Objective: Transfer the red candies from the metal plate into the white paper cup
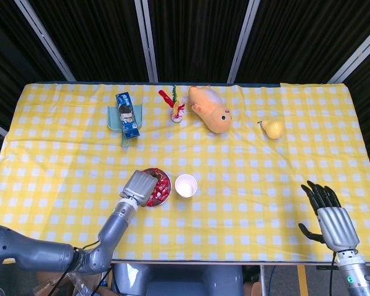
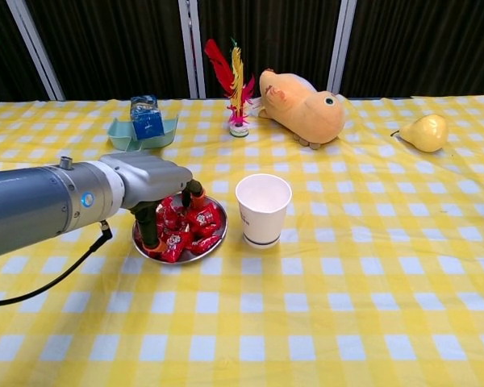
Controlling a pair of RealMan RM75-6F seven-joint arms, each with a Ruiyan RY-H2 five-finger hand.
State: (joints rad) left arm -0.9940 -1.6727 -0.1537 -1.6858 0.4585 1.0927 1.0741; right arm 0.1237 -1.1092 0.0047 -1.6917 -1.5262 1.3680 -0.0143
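Chest view: left robot hand [image 2: 157, 189] fingers down among red candies [image 2: 185, 226].

the tablecloth [image 2: 371, 266] is yellow and white in a checked pattern. the candies [image 2: 185, 226] are bright red with small white marks on the wrappers, heaped on a silver-grey metal plate [image 2: 211, 247]. the paper cup [image 2: 263, 208] is white with a thin dark band near its base. the left hand [image 2: 157, 184] is grey metal with orange fingertips; the right hand [image 1: 330, 217] is grey with black fingers. further back: a pale teal dish [image 2: 121, 133] holding a blue carton [image 2: 147, 117], a red, yellow and pink feathered shuttlecock [image 2: 235, 85], an orange-tan plush toy [image 2: 302, 101] (black eye), and a yellow pear [image 2: 424, 131]. the backdrop is black with pale grey bars.
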